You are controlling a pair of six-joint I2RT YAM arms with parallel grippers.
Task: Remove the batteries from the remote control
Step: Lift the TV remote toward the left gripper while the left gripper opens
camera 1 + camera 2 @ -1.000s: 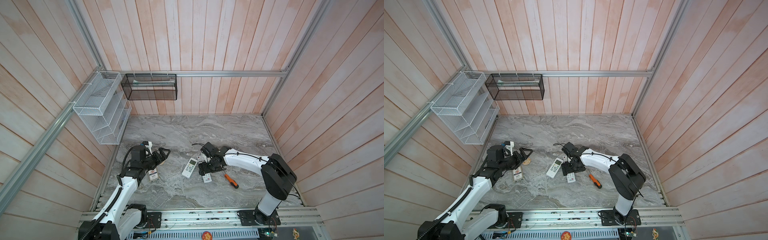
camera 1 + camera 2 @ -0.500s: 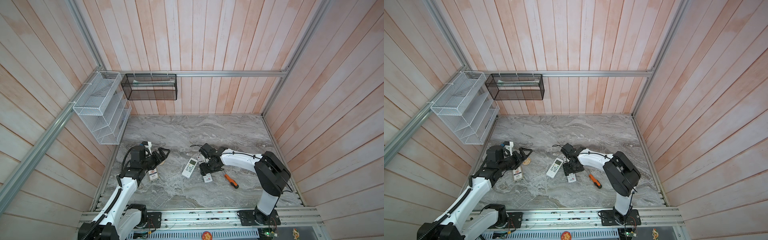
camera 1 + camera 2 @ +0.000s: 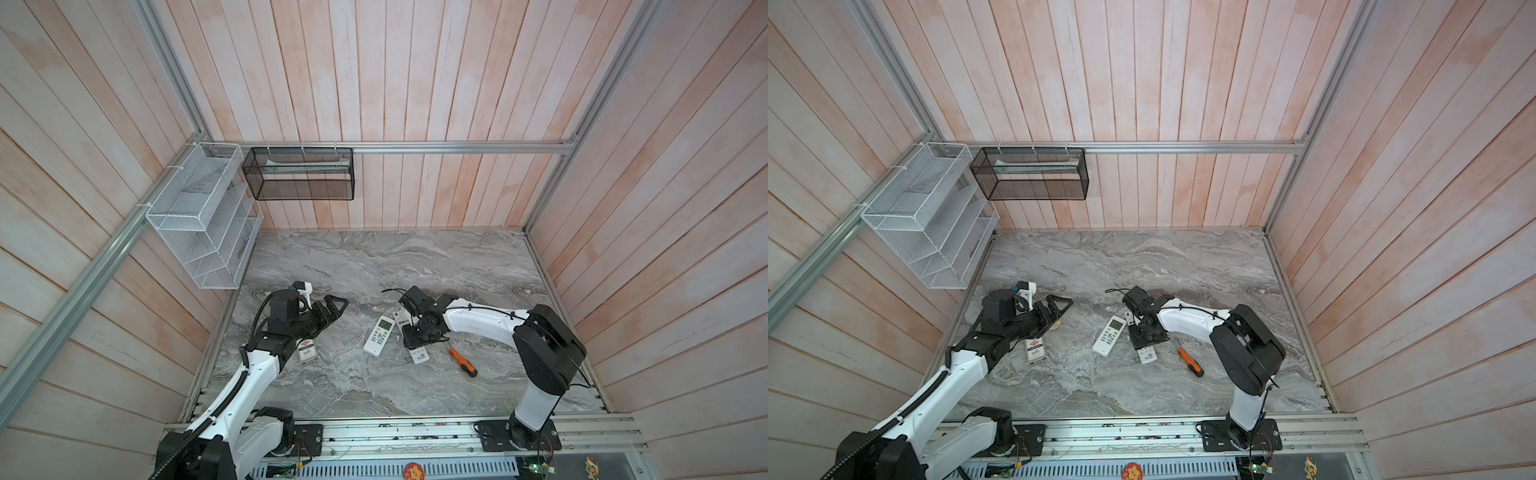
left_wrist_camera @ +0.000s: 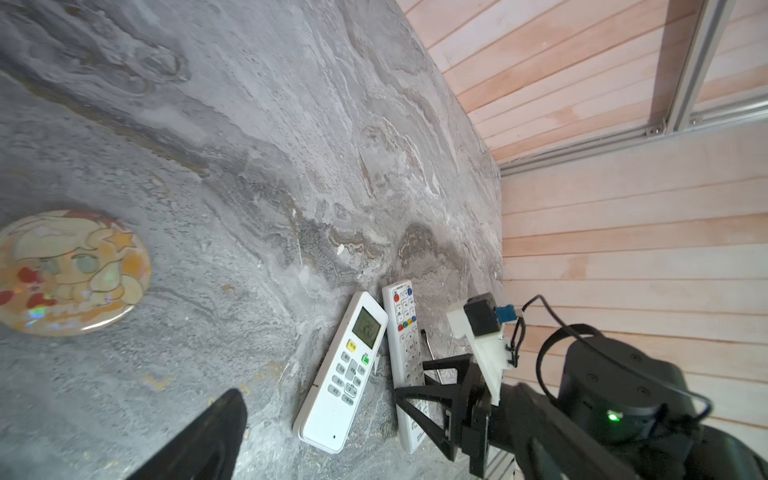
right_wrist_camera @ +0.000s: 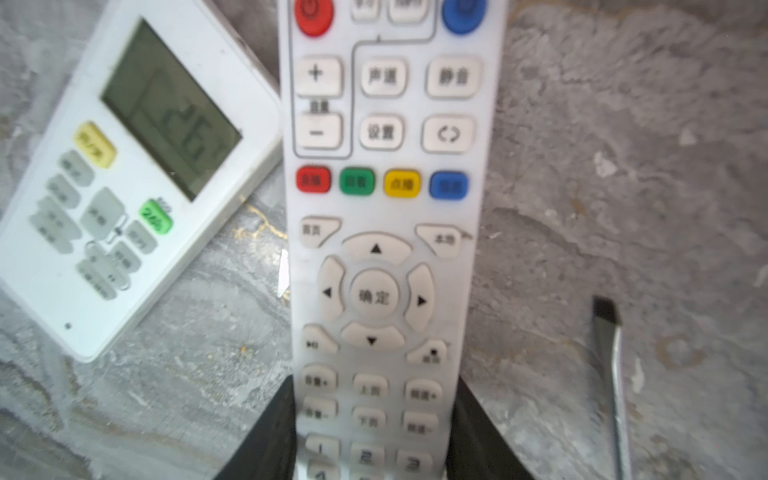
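Remote control point(image 5: 374, 208), slim and white with coloured rubber buttons, lies face up on the grey marble-patterned table point(image 3: 374, 266), just beside a broader white remote with a display point(image 3: 379, 335). The right gripper point(image 5: 374, 415) pinches its long edges between black fingers, while the left gripper point(image 3: 334, 311) hangs well apart, jaws spread wide.

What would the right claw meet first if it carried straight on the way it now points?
Probably the grey marble tabletop: the right claw points down with its black fingers flanking the slim white button remote, which lies flat between them. How near the tips are to the surface is unclear.
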